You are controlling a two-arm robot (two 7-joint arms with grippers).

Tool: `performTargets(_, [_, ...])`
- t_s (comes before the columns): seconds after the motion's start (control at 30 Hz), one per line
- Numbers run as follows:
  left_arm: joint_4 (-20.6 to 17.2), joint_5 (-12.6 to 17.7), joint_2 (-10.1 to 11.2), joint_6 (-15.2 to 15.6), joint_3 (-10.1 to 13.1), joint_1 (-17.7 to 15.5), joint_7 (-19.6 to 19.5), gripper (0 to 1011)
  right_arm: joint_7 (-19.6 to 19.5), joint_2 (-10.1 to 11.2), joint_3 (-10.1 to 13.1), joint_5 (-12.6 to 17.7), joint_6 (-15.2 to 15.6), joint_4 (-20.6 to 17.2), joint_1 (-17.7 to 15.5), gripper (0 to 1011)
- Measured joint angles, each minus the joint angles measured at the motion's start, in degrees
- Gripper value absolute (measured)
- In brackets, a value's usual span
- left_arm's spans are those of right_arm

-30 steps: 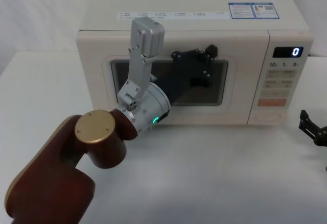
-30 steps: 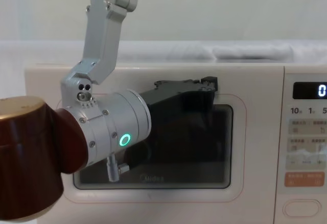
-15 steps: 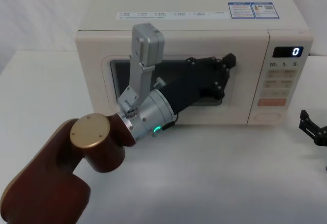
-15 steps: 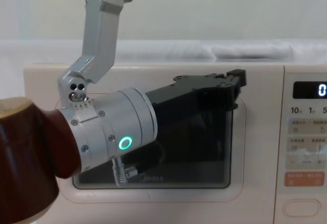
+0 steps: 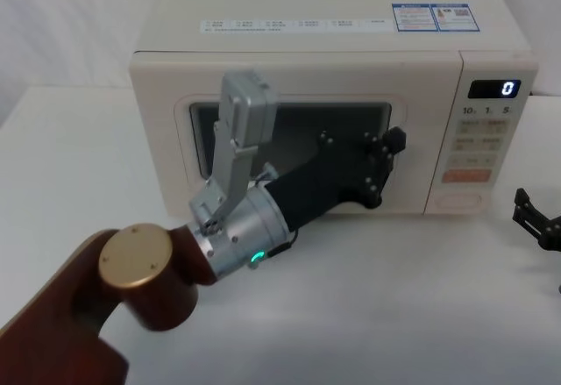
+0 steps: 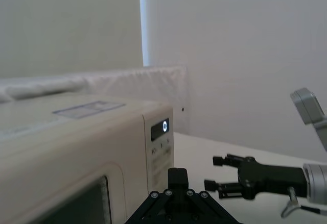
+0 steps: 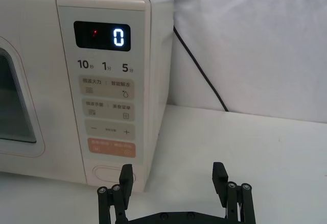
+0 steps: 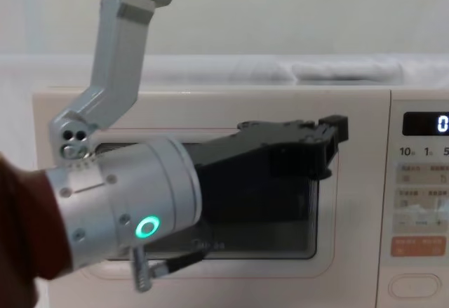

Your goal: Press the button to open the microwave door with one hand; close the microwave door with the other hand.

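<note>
Sitting shut and flush with the oven's front, the microwave door (image 5: pixel 294 144): smooth cream-white panel, dark mesh window with rounded corners, thin pink outline round it, faint grey "Midea" lettering low on the glass in the chest view. Cream microwave (image 5: pixel 351 43) on a plain white table (image 5: pixel 394 297); white and blue printed stickers on its top, text too small to read.

Control panel (image 7: pixel 107 86) at the door's right: black display showing a white "0", below it "10", "1", "5", then two rows of pale keys with small Chinese characters, a minus and plus row, an orange rectangular key (image 7: pixel 111 147). Lowest on the panel, the button (image 7: pixel 108 174): wide, pill-shaped, cream, thinly outlined.

Left gripper (image 5: pixel 386 159): black, blocky, studded with small screws, held against the right part of the window close to the door's right edge; whether touching the glass, cannot tell, and likewise the state of its jaws. Behind it a silver cylindrical wrist with a glowing green ring, a slim silver link, then a glossy red-brown arm segment with a round gold cap.

Right gripper (image 7: pixel 173 180): black, ribbed fingers spread wide with nothing between them, hovering low over the table just right of the microwave, level with the button and clear of it. Black cable (image 7: pixel 199 68) trailing behind the oven over white cloth.
</note>
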Motion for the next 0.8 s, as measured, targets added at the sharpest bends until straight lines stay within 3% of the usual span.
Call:
performTargets(0.37, [-6.99, 1.24, 4.63, 1.69, -2.12, 5.53, 3.95, 0, 0.00, 0.00, 0.00, 0.00, 0.00, 0.00, 0.00, 1002])
performTargets(0.53, [-10.62, 1.42, 6.32, 1.95, -4.95, 9.36, 6.72, 0, 0.01, 0.00, 0.00, 0.00, 0.00, 0.00, 0.00, 1002])
performTargets(0.8, [-14.61, 2.14, 6.49, 1.72, -10.07, 13.67, 11.70, 0, 0.01, 0.00, 0.00, 0.00, 0.00, 0.00, 0.00, 1002])
